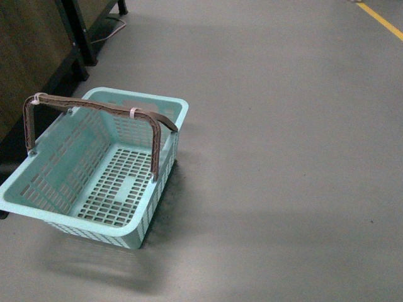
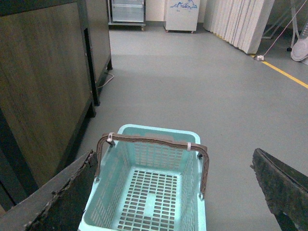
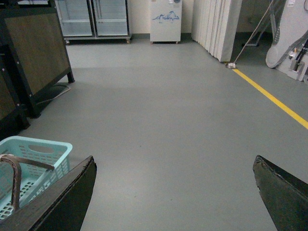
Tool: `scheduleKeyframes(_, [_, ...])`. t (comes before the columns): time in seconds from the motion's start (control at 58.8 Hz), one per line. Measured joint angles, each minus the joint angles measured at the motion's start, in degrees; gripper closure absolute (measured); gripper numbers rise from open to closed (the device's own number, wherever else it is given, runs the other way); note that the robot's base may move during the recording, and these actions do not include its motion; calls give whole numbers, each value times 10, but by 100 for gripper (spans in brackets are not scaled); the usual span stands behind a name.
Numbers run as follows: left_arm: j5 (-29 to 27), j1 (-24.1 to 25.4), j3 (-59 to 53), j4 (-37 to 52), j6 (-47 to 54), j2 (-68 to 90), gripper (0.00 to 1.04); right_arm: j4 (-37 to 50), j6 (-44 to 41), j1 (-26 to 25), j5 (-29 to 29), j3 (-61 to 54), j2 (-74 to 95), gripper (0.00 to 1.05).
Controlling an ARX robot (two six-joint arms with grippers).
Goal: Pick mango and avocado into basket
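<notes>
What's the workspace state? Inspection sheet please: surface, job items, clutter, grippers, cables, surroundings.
Surface: bare grey floor, with a yellow line at the far right.
Job's things: teal basket upright on the floor, empty, brown handle raised. Mango and avocado: nothing seen.
Clutter: nothing seen.
Grippers: left gripper open, above the basket, holding nothing. Right gripper open over bare floor, holding nothing.
Cables: thin cable on the floor by the dark cabinet base.
Surroundings: wooden cabinet beside the basket; glass-door fridges and white panels at the far wall.
</notes>
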Motion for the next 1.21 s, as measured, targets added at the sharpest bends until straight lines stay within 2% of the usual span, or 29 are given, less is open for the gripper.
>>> scheduleKeyframes(0.408, [0,0,0,0,0,0,7,0,0,0,0,0,0,8])
scheduleKeyframes(0.425, [-9,-3,1,-3,-6,3,7,0,0,0,0,0,0,8])
scheduleKeyframes(0.51, [-165,-40,60,-130,-112,109,7,0,0,0,0,0,0,8])
scheduleKeyframes(0.561, [-190,-33,78,-137,-166,167,7,0,0,0,0,0,0,8])
scheduleKeyframes(0.595, [-180,-13,96,-113,-219,228,7,0,0,0,0,0,0,8])
scheduleKeyframes(0.629, [-136,17,120,-65,-258,292,7,0,0,0,1,0,0,8])
scheduleKeyframes(0.731, [-51,74,179,37,-300,420,7,0,0,0,0,0,0,8])
scheduleKeyframes(0.901, [53,101,247,160,-382,621,7,0,0,0,0,0,0,8])
scheduleKeyframes(1.207, [66,63,338,322,-555,970,7,0,0,0,0,0,0,8])
